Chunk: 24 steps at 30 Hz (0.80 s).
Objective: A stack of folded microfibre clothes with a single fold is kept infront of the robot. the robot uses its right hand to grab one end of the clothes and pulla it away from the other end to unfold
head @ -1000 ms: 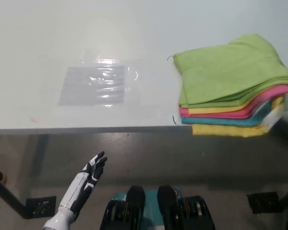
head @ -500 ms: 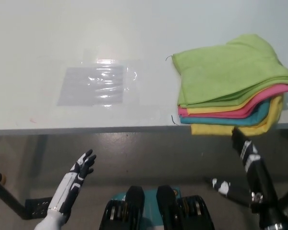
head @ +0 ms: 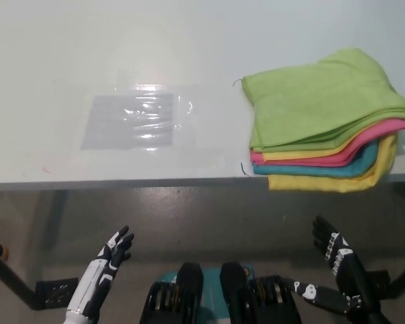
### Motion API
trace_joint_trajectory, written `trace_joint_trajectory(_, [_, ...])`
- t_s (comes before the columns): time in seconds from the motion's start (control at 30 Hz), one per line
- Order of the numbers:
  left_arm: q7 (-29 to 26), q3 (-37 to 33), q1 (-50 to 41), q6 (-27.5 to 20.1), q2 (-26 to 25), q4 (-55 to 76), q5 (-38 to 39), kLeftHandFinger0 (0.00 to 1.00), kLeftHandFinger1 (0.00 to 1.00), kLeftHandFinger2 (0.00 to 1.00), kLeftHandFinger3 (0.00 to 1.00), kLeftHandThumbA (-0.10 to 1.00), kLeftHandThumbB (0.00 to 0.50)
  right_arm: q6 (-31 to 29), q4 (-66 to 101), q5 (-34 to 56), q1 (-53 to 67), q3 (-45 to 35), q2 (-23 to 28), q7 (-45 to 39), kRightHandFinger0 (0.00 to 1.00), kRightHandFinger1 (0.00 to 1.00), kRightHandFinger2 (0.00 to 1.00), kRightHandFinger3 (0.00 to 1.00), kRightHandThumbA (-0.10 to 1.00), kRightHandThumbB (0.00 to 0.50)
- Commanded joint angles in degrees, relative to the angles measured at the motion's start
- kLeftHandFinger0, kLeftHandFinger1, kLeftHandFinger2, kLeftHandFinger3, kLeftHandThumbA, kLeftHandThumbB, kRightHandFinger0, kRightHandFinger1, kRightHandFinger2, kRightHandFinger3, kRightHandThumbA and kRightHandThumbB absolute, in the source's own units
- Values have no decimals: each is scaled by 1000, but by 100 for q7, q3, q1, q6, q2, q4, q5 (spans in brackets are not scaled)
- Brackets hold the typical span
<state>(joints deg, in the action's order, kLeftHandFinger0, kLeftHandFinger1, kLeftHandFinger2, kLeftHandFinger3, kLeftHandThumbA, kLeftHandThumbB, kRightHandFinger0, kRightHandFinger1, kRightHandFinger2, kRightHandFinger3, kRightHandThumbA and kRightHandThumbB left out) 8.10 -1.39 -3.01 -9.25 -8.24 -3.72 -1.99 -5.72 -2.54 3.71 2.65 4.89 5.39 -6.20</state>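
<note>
Here the black right hand (head: 332, 244) is lowered below the worktop's front edge, fingers spread and holding nothing. The white left hand (head: 115, 247) rests low, likewise spread. The stack of folded microfibre cloths, green on top (head: 327, 115), sits at the white worktop's (head: 88, 54) front right corner.

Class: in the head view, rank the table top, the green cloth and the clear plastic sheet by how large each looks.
1. Table top, by far the largest.
2. Green cloth.
3. Clear plastic sheet, clearly smaller than the cloth.
</note>
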Motion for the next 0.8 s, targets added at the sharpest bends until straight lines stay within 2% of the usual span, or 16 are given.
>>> trace_joint_trajectory(0.0, [-12,7,8,-256,-18,174,59,1000,1000,1000,1000,955,280,72,94,196,8,22,17,-235,1000,1000,1000,1000,1000,2])
trace_joint_trajectory(0.1, [-28,6,32,-173,1,205,55,1000,1000,1000,1000,963,293,95,101,190,13,-18,14,-216,1000,1000,1000,1000,1000,4])
trace_joint_trajectory(0.27, [-29,33,84,-206,-19,151,77,1000,1000,1000,1000,954,283,132,84,128,-28,-30,23,-210,1000,1000,1000,1000,1000,23])
trace_joint_trajectory(0.5, [-36,64,113,-160,-35,118,80,1000,1000,1000,1000,937,263,212,87,115,-79,-42,41,-222,1000,1000,1000,1000,1000,7])
trace_joint_trajectory(0.77, [-17,66,134,-183,-40,43,101,1000,1000,1000,1000,936,252,187,21,35,-142,-56,55,-200,1000,1000,1000,1000,1000,12])
